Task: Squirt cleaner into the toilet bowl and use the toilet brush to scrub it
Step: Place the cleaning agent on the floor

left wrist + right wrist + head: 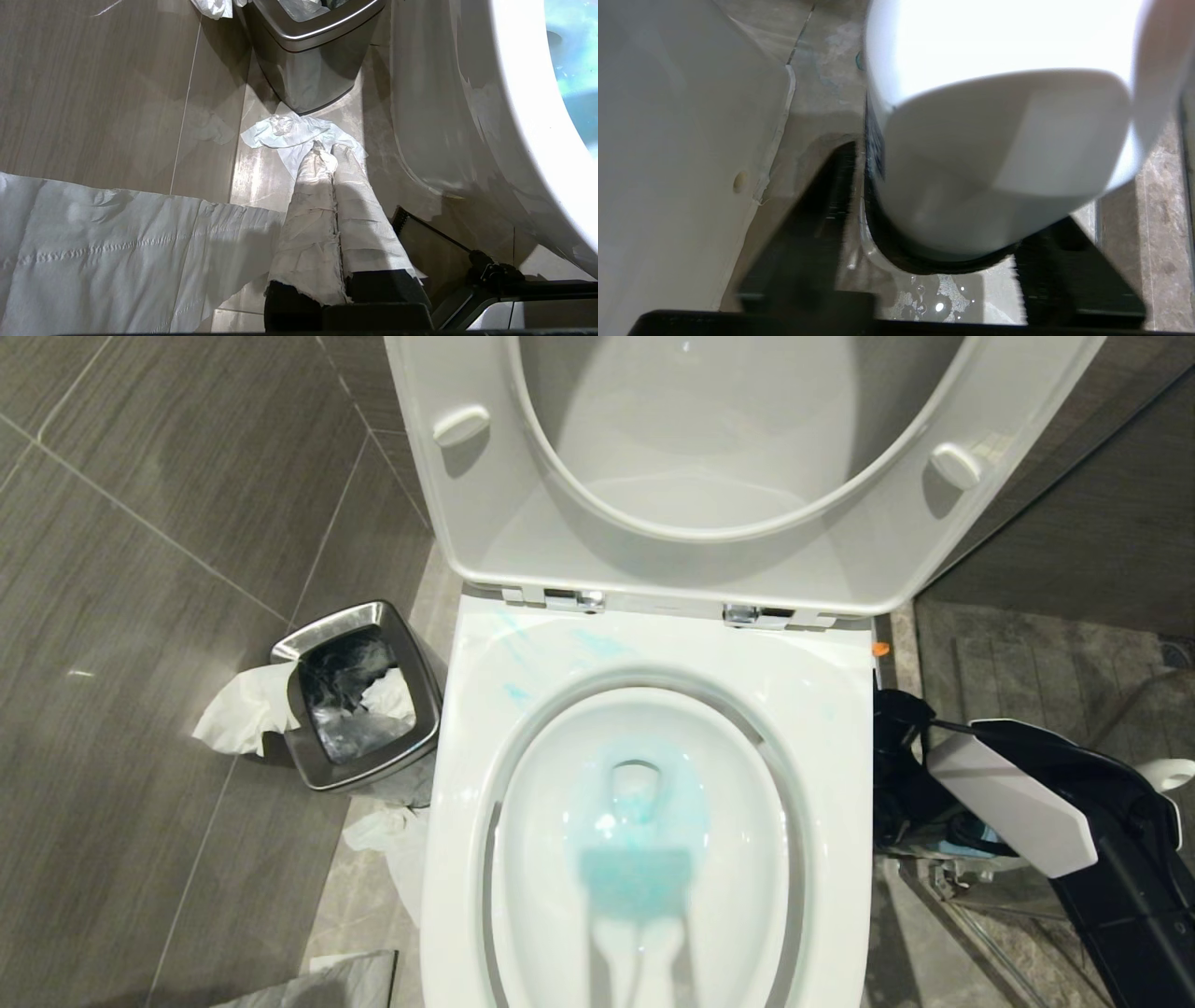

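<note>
Cleaner [644, 803] tints our bowl [840, 709] blue. At its three o'clock the bottle [994, 140] stands on the floor [822, 93] between the right gripper's [943, 224] spread fingers, apparently finished with. The left gripper [332, 151], fingers pressed together, idles at nine o'clock.

No readable text, label, brand, number or sign appears in any of the three views. In the right wrist view, a white container [999, 140] has a dark band along one edge that may carry print, but it is too blurred to read.
</note>
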